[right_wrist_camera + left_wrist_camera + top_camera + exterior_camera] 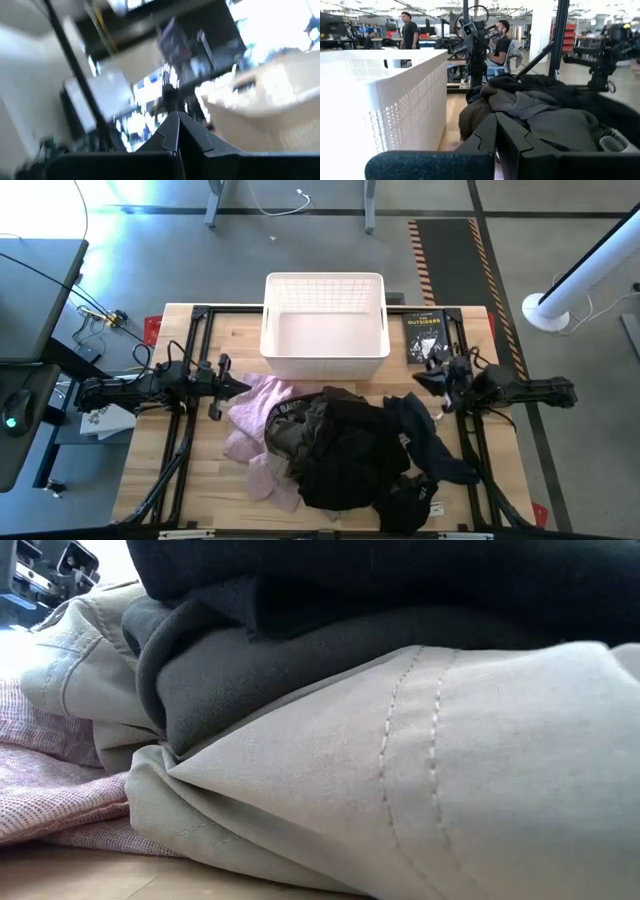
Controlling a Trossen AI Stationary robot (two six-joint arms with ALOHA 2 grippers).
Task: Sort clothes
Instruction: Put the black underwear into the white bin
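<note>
Overhead first: the clothes (340, 450) are one tangled heap on the wooden tabletop (170, 480), sitting at 6 o'clock from the white basket (325, 325). Pale pink garment (255, 405) spills out at the pile's 9 o'clock, black garment (350, 445) on top in the middle, navy garment (425, 445) trailing off at 3 o'clock. All soft, floppy stuff, light I'd guess, and it'll drape and drag its neighbours along, so I'd pinch a loose edge or a raised fold rather than dig into the middle. Left end effector (222, 385) is right at the pink edge, right end effector (432, 380) near the navy one; both look clenched with nothing in them. Writing-wise, the small black book (425, 335) at 3 o'clock of the basket reads "OUTSIDERS", and white letters on a dark waistband (285, 412) end with "BAUER", I can't make out the rest.

Low view: khaki trousers (450, 770) fill the frame, stitched seams showing, a bit stiffer than the pink knit (50, 790) under them.

Left wrist: fingers together, basket wall just beside, heap straight ahead. People are in the room behind.

Right wrist: fingers pinched shut, empty, everything beyond is smeared.
</note>
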